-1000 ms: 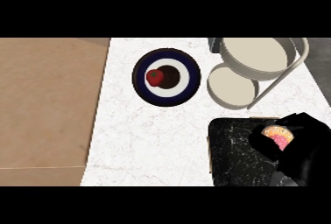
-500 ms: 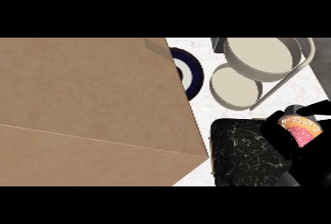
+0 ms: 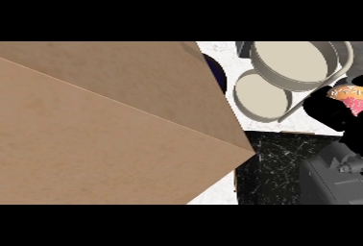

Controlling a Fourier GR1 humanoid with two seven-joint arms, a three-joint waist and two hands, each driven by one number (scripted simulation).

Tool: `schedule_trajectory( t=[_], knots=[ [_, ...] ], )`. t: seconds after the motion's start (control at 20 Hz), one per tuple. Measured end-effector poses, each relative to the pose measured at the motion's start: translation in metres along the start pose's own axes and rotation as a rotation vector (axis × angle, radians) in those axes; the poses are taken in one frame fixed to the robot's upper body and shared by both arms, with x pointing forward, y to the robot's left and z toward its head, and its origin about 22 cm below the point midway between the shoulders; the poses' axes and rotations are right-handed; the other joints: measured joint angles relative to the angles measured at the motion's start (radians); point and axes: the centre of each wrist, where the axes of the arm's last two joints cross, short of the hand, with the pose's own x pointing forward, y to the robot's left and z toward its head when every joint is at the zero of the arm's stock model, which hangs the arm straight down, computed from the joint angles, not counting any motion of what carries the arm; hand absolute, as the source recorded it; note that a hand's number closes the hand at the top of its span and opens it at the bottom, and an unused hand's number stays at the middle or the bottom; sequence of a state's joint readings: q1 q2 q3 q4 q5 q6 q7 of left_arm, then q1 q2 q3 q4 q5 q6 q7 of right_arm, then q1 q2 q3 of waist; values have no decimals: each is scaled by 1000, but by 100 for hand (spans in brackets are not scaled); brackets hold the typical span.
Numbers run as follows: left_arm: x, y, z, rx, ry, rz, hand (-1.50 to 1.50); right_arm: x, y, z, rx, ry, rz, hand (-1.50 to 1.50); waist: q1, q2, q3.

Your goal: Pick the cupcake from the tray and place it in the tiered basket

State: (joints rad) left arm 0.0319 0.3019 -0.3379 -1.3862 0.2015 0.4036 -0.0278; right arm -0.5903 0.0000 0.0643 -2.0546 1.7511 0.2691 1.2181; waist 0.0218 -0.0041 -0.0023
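My right hand (image 3: 332, 106) is curled round the cupcake (image 3: 349, 96) at the view's right edge, just beside the basket (image 3: 339, 67) rim, above the dark tray (image 3: 273, 168). A big tan surface (image 3: 106, 129) covers the left; left hand not visible.

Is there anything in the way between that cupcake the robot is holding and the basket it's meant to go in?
Nothing visible. The right robot hand holds the cupcake right beside the basket, off the tray, with no object between them.
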Motion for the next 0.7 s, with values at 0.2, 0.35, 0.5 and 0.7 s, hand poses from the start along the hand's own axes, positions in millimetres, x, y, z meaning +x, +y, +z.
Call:
schedule_trajectory(
  t=[0.2,0.35,0.5,0.7],
  knots=[
    [-2,-1,0,0,-8,-6,0,23,1,-19,16,25,20,150,5,2,1],
    [-1,-1,1,6,-1,1,0,35,5,-35,54,35,41,150,2,3,2],
    [0,0,-1,4,0,0,0,45,16,-49,98,49,79,150,0,4,4],
    [2,-2,-2,6,1,-2,0,54,38,-63,164,72,125,150,0,6,4]
  ],
)
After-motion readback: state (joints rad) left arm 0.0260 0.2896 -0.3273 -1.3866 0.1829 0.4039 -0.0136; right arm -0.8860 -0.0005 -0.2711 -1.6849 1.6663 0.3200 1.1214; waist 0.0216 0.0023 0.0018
